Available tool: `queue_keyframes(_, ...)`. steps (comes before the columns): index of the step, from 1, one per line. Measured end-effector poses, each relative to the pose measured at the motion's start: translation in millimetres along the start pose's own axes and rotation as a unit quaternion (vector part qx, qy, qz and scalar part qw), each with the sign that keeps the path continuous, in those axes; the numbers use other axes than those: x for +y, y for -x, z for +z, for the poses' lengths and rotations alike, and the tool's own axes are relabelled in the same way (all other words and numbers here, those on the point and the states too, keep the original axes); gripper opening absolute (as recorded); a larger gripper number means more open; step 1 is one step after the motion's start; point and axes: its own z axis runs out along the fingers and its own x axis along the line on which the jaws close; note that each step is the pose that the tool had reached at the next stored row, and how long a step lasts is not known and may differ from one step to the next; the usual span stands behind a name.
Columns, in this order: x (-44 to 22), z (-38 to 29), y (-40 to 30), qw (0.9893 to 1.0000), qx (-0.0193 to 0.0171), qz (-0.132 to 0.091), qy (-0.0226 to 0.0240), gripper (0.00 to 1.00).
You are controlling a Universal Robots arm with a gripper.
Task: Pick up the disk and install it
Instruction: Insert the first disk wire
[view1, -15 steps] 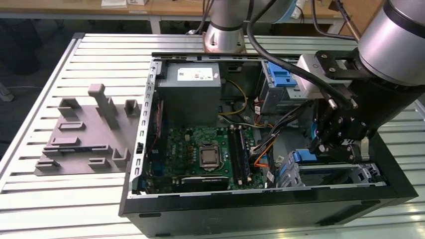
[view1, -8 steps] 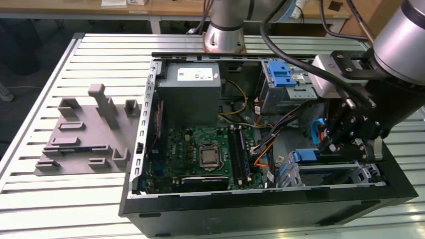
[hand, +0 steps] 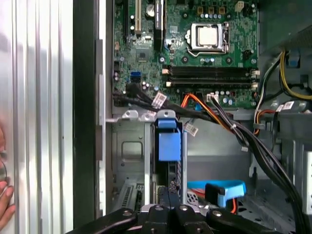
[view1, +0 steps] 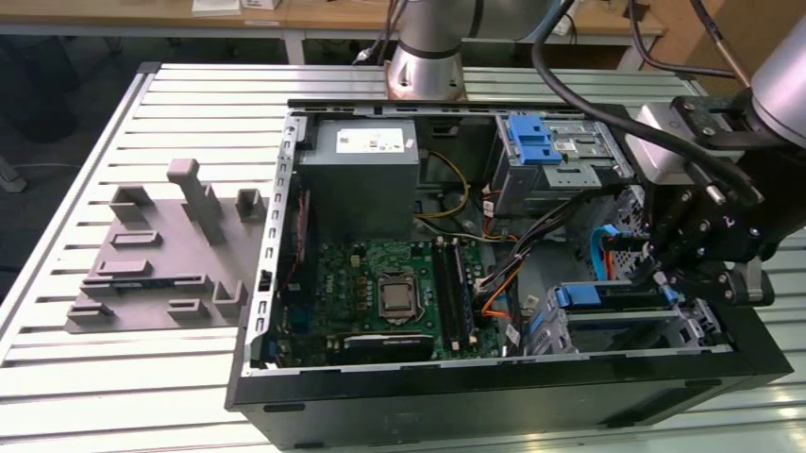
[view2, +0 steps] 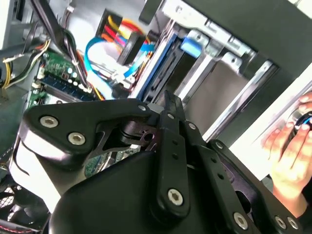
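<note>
The disk [view1: 613, 300] stands on edge in the lower metal bay at the case's front corner, on the exterior view's right. Its blue carrier tab [hand: 169, 143] faces the motherboard. In the second wrist view the disk's blue carrier rail [view2: 157, 63] runs into the bay. My gripper [view1: 663, 276] hangs over the bay's outer end, with its fingers drawn together. The black fingertips [view2: 170, 102] sit right at the disk's end, and I cannot tell whether they touch it. My gripper [hand: 169, 208] lines up with the disk's thin edge.
A grey power supply box [view1: 359, 175] and a blue-latched drive cage [view1: 545, 143] fill the case's far side. Black, orange and blue cables [hand: 229, 126] cross beside the bay. A grey fixture [view1: 164, 255] lies on the slatted table. A person's hand [view2: 287, 141] rests beside the case.
</note>
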Motion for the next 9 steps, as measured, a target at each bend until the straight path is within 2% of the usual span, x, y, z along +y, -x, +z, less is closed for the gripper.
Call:
queue_keyframes(4,-2.6,-0.8,1.1,1.0,0.0,0.0,-0.0001,0.11)
queue_keyframes(9,-4.0,-6.2,4.1,1.0,-0.0001,0.0,-0.0008,0.11)
